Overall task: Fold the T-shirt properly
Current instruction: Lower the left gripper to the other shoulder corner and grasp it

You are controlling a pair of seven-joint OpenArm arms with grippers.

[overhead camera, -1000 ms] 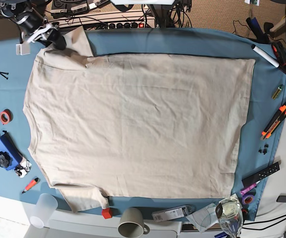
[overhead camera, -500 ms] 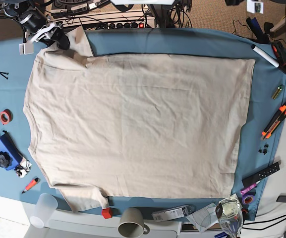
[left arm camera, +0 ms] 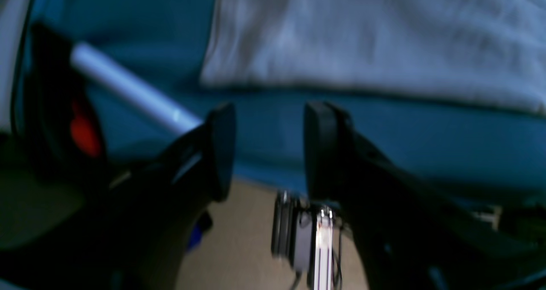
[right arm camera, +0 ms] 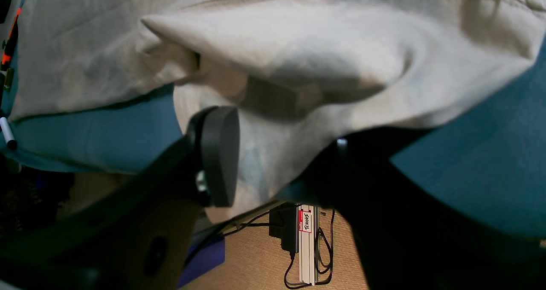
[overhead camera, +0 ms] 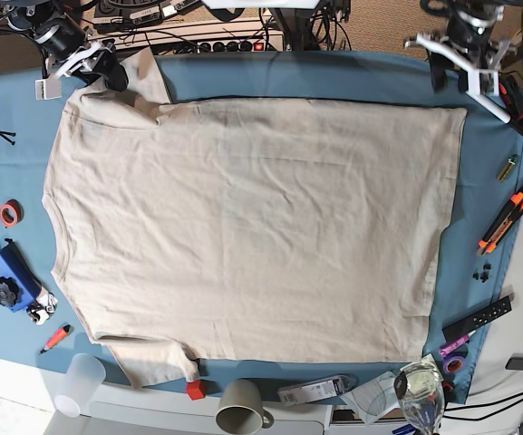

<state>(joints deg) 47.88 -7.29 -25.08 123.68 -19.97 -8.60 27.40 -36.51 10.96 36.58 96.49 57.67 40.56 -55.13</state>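
The beige T-shirt (overhead camera: 243,227) lies spread flat on the teal table cloth (overhead camera: 334,77), collar to the left. Its far-left sleeve (overhead camera: 143,74) is bunched up at the table's back edge. My right gripper (overhead camera: 107,74) is at that sleeve. In the right wrist view the right gripper (right arm camera: 277,136) is open, and the sleeve fabric (right arm camera: 298,68) hangs between its jaws and over the right one. My left gripper (overhead camera: 456,65) hovers at the back right, just beyond the shirt's hem corner (overhead camera: 456,113). In the left wrist view the left gripper (left arm camera: 269,115) is open and empty over the teal cloth.
A white marker (overhead camera: 483,100) and an orange cutter (overhead camera: 506,219) lie on the right. A black remote (overhead camera: 477,317) and a glass (overhead camera: 420,394) are at the front right. Red tape (overhead camera: 10,213) and a blue box (overhead camera: 7,276) are on the left, cups (overhead camera: 241,408) at the front.
My left arm has come into the base view at the back right. My right gripper has stayed at the sleeve. The shirt has not moved.
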